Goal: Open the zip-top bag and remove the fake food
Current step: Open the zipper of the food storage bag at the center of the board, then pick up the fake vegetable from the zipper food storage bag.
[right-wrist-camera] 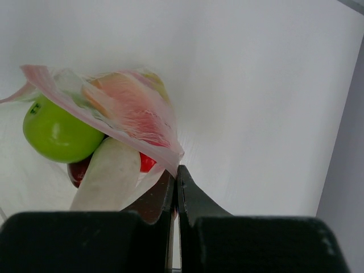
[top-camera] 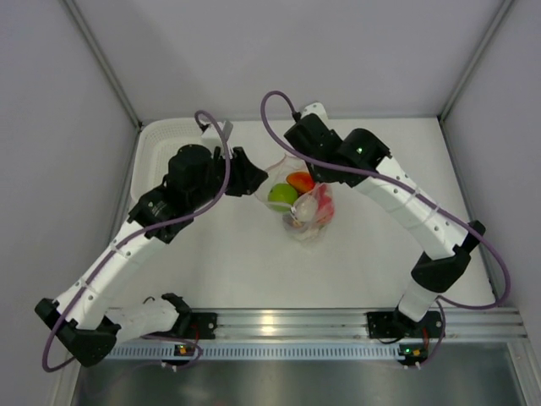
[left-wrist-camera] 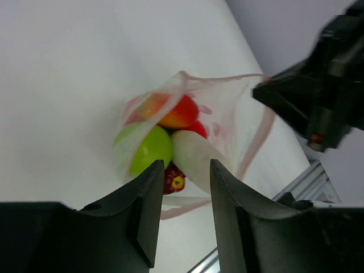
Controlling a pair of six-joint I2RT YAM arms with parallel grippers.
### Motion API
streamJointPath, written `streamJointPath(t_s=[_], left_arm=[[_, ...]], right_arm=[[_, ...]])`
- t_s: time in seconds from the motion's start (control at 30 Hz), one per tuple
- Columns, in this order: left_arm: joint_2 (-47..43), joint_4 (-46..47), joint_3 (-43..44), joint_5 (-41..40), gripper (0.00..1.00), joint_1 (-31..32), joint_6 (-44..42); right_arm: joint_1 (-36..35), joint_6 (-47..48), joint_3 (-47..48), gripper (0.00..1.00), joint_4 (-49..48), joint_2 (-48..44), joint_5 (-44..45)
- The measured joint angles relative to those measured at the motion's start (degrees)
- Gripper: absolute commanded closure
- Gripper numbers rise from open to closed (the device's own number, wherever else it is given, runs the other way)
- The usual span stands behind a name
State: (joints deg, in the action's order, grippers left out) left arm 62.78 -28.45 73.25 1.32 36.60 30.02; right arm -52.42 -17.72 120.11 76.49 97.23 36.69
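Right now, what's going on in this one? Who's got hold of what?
The right tool is shut on an edge of the zip-top bag, pinching it at the lip. The bag's mouth gapes toward the left tool, which is open and holds nothing, its fingers just in front of the opening. The fake food sits inside, green, orange-red and red pieces plus a white radish. None of it is out yet.
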Motion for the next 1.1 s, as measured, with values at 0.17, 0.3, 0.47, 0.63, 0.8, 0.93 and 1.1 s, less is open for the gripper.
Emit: streamJointPath(t_s=[0.17, 0.3, 0.47, 0.63, 0.8, 0.93, 1.1], left_arm=[[1.31, 0.0, 5.4, 0.24, 0.64, 6.45, -0.13], [4.11, -0.02, 6.82, -2.32, 0.64, 10.47, 0.13], [8.85, -0.28, 6.51, -5.62, 0.64, 14.64, 1.64], [10.86, -0.79, 4.72, -8.17, 0.59, 15.91, 3.72], [11.56, -0.72, 3.21, -11.76, 0.55, 16.0, 5.38], [12.15, -0.61, 1.09, -13.05, 0.54, 16.0, 7.28], [12.41, 0.35, -1.99, -12.2, 0.42, 16.0, 9.68]], right_arm=[[-1.66, -1.62, 0.0, 1.0, -0.09, 0.0, 0.9], [-2.95, -3.21, 0.0, 1.0, -0.13, 0.0, 1.77], [-3.23, -4.7, -0.79, 1.0, -1.29, -0.31, 2.54], [-3.45, -5.51, -6.23, 1.0, -4.9, -3.23, 2.75], [-4.87, -6.4, -10.1, 1.0, -7.74, -6.16, 3.02], [-6.93, -7.08, -13.51, 1.0, -10.19, -8.41, 4.0], [-9.49, -8.15, -19.45, 1.0, -14.08, -12.26, 6.14]])
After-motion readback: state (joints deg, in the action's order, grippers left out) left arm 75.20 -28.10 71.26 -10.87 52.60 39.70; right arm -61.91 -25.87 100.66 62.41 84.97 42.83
